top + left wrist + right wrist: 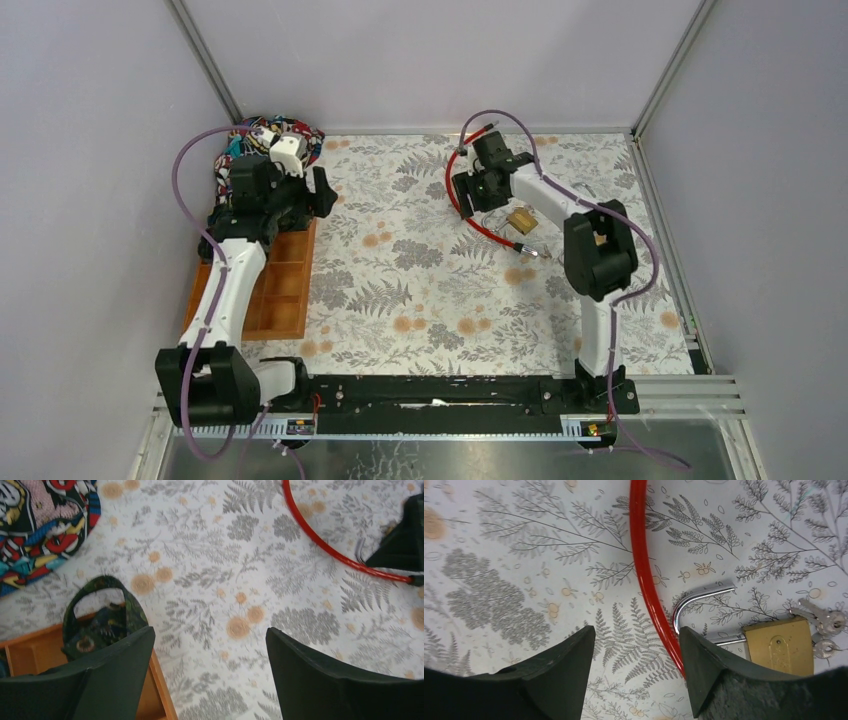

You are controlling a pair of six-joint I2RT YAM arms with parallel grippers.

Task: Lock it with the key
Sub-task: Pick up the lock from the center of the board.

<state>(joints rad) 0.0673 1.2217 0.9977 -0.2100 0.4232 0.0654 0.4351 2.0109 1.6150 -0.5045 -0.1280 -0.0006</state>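
A brass padlock (780, 647) with an open silver shackle (696, 602) lies on the floral cloth, with keys (824, 622) beside its body. It also shows in the top view (520, 220). A red cable (644, 565) runs past the shackle and shows in the top view (480, 228). My right gripper (636, 635) is open and empty, hovering over the cable just left of the padlock. My left gripper (210, 635) is open and empty, far left over the cloth by the wooden tray.
A wooden tray (280, 290) with compartments sits at the left, with a dark patterned pouch (102, 615) in it. A colourful cloth bundle (262, 140) lies at the back left. Walls enclose the table on three sides.
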